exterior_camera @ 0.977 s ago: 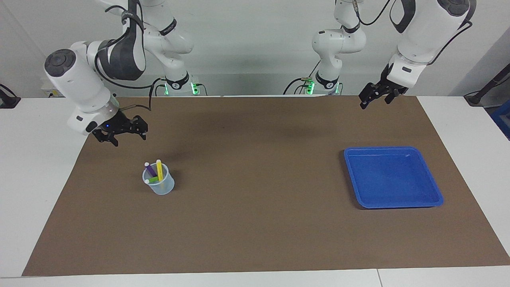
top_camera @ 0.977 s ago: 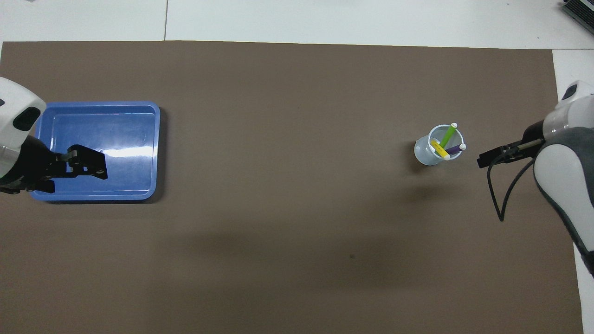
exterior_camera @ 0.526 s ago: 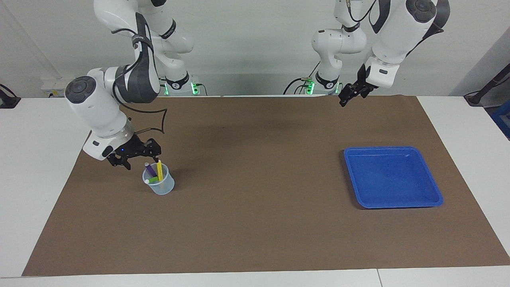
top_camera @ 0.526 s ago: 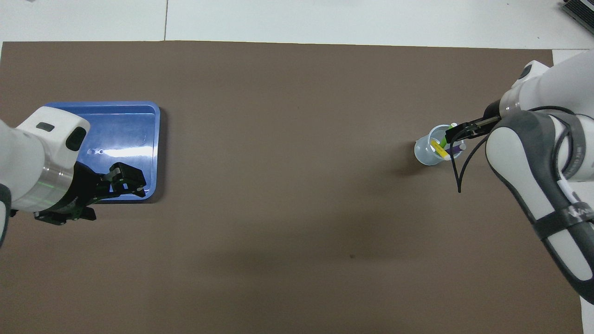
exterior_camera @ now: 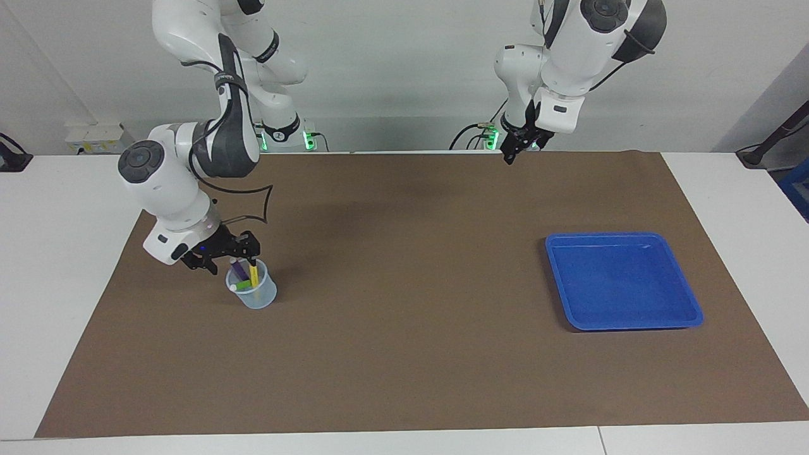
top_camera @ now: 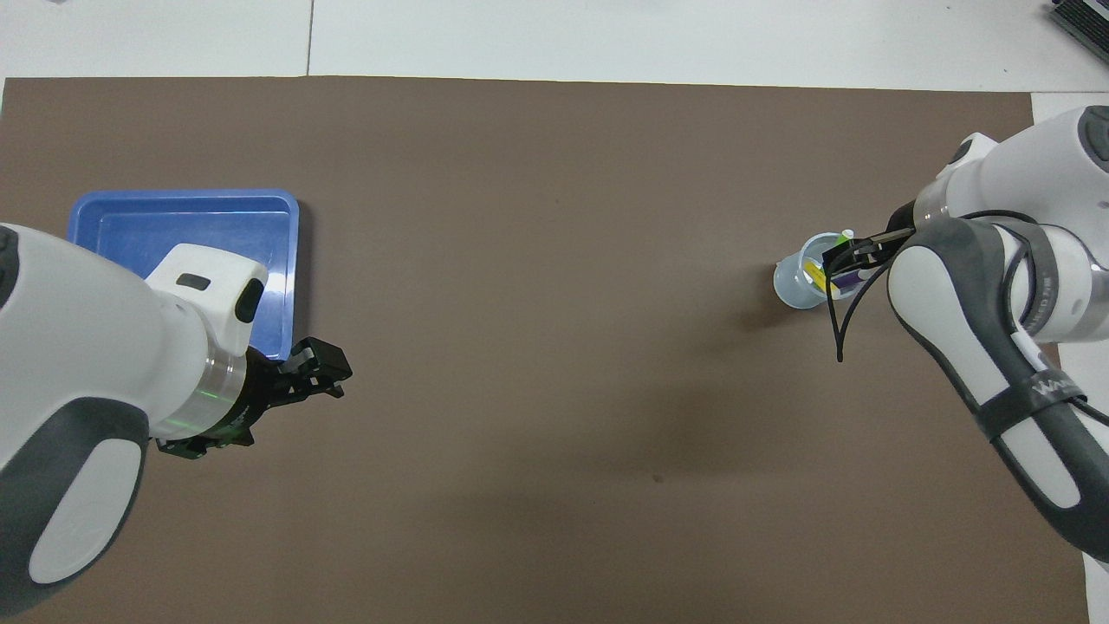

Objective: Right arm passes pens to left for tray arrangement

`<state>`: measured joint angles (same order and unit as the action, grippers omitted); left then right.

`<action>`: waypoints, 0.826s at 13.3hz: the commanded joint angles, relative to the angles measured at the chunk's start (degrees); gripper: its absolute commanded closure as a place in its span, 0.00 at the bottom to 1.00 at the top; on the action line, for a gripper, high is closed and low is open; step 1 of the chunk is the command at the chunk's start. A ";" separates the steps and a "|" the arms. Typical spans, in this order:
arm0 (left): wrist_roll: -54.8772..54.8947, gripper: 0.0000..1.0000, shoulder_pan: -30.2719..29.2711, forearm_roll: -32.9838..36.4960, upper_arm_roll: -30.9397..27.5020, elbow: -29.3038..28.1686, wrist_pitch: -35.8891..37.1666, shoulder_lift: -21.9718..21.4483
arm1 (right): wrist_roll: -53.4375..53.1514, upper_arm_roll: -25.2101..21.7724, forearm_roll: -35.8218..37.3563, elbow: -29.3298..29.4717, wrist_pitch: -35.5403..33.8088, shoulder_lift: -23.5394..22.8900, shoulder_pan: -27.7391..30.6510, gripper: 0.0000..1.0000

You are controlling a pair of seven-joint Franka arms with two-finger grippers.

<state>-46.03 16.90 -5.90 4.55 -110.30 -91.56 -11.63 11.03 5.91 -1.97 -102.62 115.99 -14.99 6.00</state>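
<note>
Three pens stand in a small translucent cup (exterior_camera: 254,296) toward the right arm's end of the table: purple (exterior_camera: 238,270), yellow (exterior_camera: 253,273) and green (exterior_camera: 243,285). The cup (top_camera: 793,286) and the pens (top_camera: 816,274) also show in the overhead view. My right gripper (exterior_camera: 242,254), with its blue light, is open and low over the cup (top_camera: 842,258), at the tops of the purple and yellow pens. I cannot tell whether it touches them. My left gripper (exterior_camera: 509,153) is open and empty, raised over the mat beside the tray's corner. The blue tray (exterior_camera: 622,281) is empty (top_camera: 182,225).
A brown mat (exterior_camera: 404,328) covers most of the white table. The cup and the tray stand far apart on it, at the two ends. The left arm's body hides part of the tray in the overhead view.
My right gripper has come down from beside the cup to its top, onto the pens. My left arm has swung from over the tray's end toward the table's middle, staying high.
</note>
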 commanded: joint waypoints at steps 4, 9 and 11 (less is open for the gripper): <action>-14.52 0.00 2.70 -1.13 -0.34 -2.55 -4.32 -1.99 | -0.75 0.24 -0.22 -1.88 0.20 1.63 0.77 0.50; -22.24 0.00 2.70 -7.89 -0.34 -5.09 -5.38 -3.13 | -0.75 0.24 -0.22 -2.15 -0.33 1.72 0.68 0.61; -28.29 0.00 2.79 -10.18 -0.34 -8.95 -9.40 -4.97 | -0.75 0.33 -0.22 -2.23 -0.33 1.98 0.68 0.65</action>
<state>-69.45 19.13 -13.69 4.59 -113.45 -96.59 -12.67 10.99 5.93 -1.97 -103.32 115.90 -14.68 6.34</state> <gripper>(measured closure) 0.000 0.595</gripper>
